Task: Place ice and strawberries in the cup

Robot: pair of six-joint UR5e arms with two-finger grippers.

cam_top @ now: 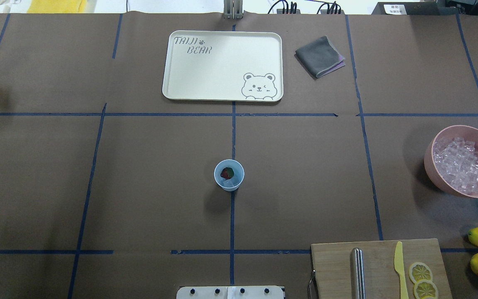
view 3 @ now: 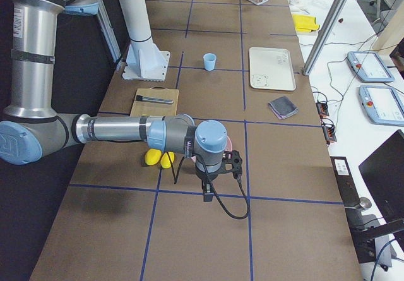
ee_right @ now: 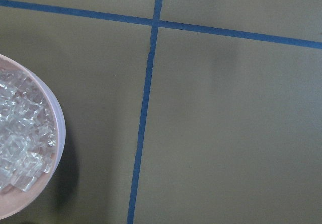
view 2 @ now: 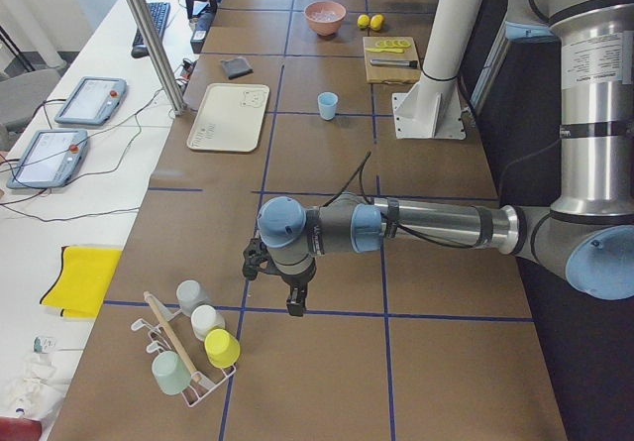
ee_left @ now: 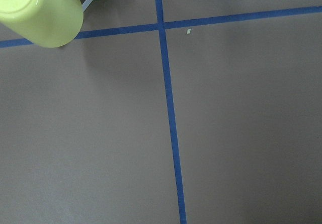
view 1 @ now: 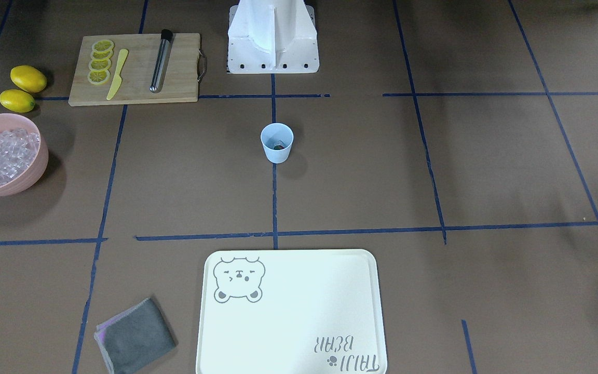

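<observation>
Can't tell open or closed on left gripper [view 2: 294, 308] or right gripper [view 3: 206, 197], both far from cup [cam_top: 229, 176], pink bowl [cam_top: 430, 161] by latter.

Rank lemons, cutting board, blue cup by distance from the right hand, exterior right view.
1. Yellow lemons, just beside the right hand.
2. Wooden cutting board, farther along, robot's side.
3. Light blue plastic cup, mid-table, farthest.
</observation>
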